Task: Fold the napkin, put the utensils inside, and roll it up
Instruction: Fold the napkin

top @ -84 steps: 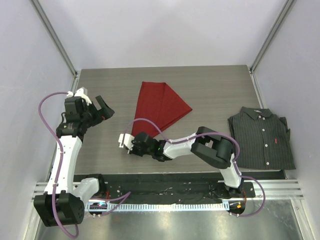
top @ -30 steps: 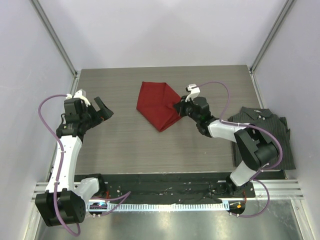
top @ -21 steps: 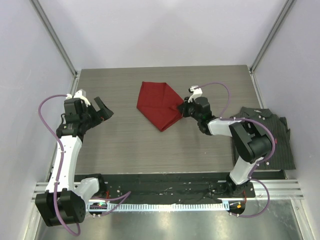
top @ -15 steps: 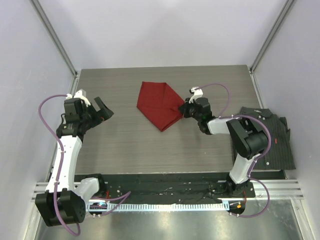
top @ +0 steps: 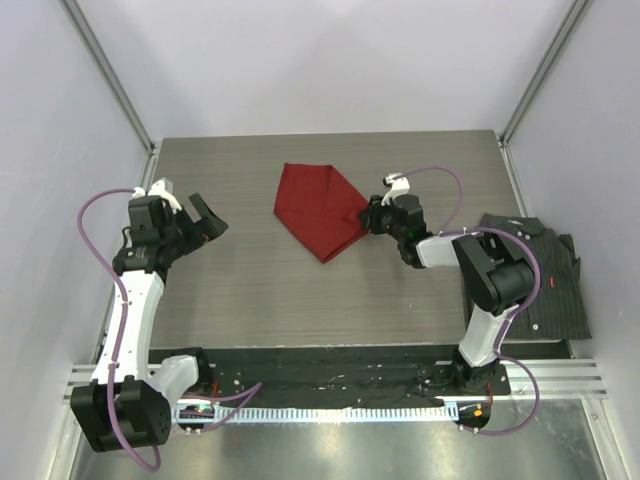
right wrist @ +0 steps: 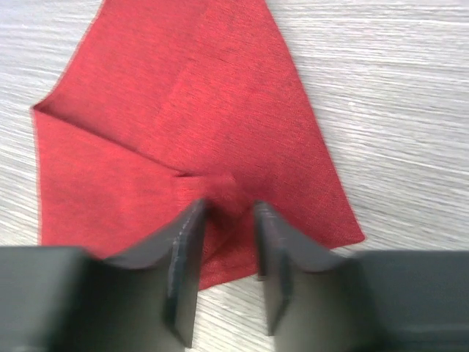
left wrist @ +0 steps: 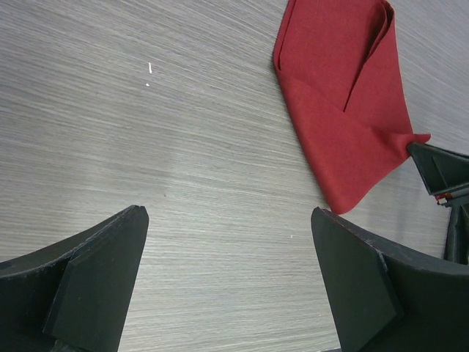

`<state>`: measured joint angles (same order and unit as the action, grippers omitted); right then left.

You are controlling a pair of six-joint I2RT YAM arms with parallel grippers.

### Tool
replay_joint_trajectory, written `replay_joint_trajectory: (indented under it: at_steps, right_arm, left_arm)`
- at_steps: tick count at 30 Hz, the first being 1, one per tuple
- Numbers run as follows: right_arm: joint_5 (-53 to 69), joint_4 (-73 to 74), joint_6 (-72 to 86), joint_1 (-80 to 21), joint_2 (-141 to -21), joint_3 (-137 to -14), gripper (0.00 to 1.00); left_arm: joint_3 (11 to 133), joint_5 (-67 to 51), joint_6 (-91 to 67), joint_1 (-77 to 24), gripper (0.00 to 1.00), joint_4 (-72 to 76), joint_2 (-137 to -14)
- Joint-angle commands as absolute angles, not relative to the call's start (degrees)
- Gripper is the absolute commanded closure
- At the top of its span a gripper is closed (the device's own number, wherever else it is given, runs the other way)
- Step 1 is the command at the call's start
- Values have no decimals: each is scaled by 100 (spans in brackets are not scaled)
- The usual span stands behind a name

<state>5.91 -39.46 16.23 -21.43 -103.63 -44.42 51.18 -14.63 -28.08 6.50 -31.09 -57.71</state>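
The deep-red napkin [top: 317, 208] lies folded in a rough kite shape at the middle back of the table; it also shows in the left wrist view [left wrist: 344, 110]. My right gripper [top: 368, 216] is at the napkin's right corner, and in the right wrist view [right wrist: 223, 213] its jaws stand close together with a raised pinch of the napkin [right wrist: 183, 125] between them. My left gripper [top: 205, 218] is open and empty above bare table far left of the napkin; its fingers [left wrist: 95, 279] frame bare wood. The utensils are out of view.
A dark pinstriped shirt [top: 545, 275] lies folded at the right edge of the table, partly under my right arm. Metal frame posts and pale walls enclose the table on the left, right and back.
My right arm swung from the front left of the table to the napkin's right corner with the napkin's front-left corner and is now opening to let go. The napkin's front-left corner is folded over toward the right corner. The left arm has not moved.
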Motion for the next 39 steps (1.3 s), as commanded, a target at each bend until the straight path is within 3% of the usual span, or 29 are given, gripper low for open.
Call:
replay_joint_trajectory:
  at_steps: [1, 4, 12, 18, 30, 37, 39]
  right_arm:
    - [299, -3938, 1512, -2109, -10030, -4430, 42]
    - [115, -3623, 1424, -2101, -9635, -4403, 34]
    - [166, -2322, 660, -1987, -9702, -5201, 27]
    - [1167, -1363, 791, -1758, -10414, -5967, 33]
    - [1582, -1406, 1081, -1749, -10828, -6100, 39]
    - [1547, -1371, 1081, -1758, -10723, -6021, 48]
    - [1547, -1362, 1081, -1758, -10653, -5977, 55]
  left_arm:
    - [5089, -1617, -2830, 686, 0, -2883, -5792]
    - [5089, -1635, -2830, 677, 0, -2874, -5783]
    - [5071, -1652, -2839, 686, 0, -2856, -5783]
    - [5071, -1661, -2839, 686, 0, -2856, -5792]
    - [5063, -1714, -2874, 686, 0, -2830, -5827]
    - [5054, -1749, -2909, 677, 0, -2821, -5836]
    - [5045, -1767, -2918, 686, 0, -2804, -5845]
